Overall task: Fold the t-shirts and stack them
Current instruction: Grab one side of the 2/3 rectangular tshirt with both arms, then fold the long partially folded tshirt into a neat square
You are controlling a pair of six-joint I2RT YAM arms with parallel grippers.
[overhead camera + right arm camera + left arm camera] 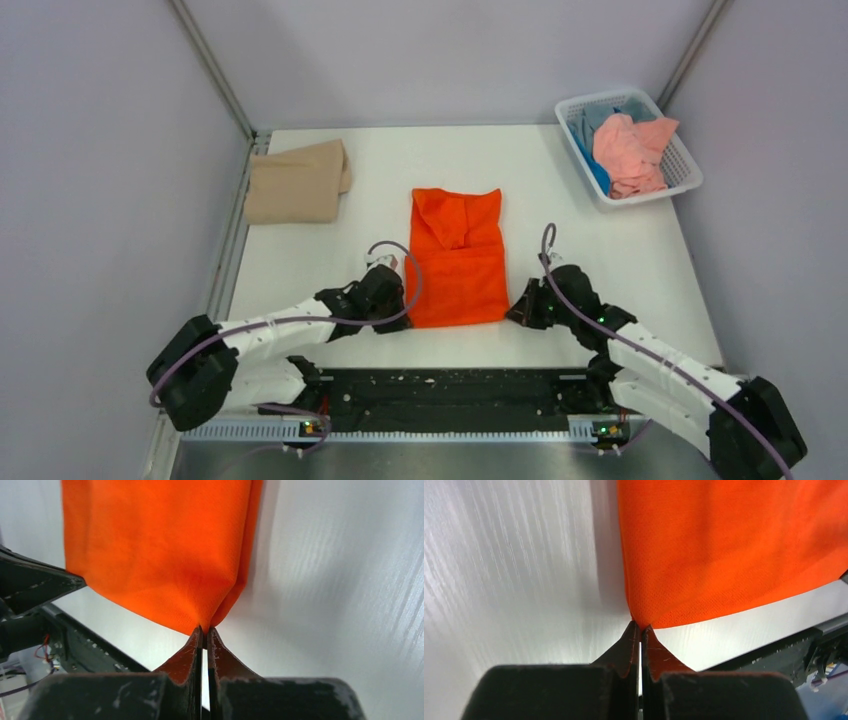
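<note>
Orange t-shirt (458, 262) lies flat mid-surface (600, 270) as a tall narrow rectangle, long sides already folded in. A bunched flap of cloth sits on top of it at the far end. The near hem faces the arm bases.

Left pincer (402, 312) is at the shirt's near-left corner. Left wrist view: the pincer (640, 628) is pressed together, with the very corner of the orange cloth (724, 545) nipped between the tips. The cloth rises a little from the tips and fans away over the white surface.

Right pincer (512, 314) is at the near-right corner, mirroring the left. Right wrist view: the pincer (203, 629) is likewise pressed together on the corner. The orange cloth (155, 545) puckers into a small fold where it enters the tips, and a doubled edge runs up the right side. Both arms reach in low from the near edge, elbows out to the sides.

Tan-beige t-shirt (297, 181) sits folded at the far-left of the surface, against the left rail, well apart from the orange one.

White lattice basket (655, 196) is at the far-right corner. A salmon-pink t-shirt (630, 152) is crumpled inside it, spilling over the right rim. Blue t-shirt (600, 172) is underneath, only partly visible along the left side of the basket.
</note>
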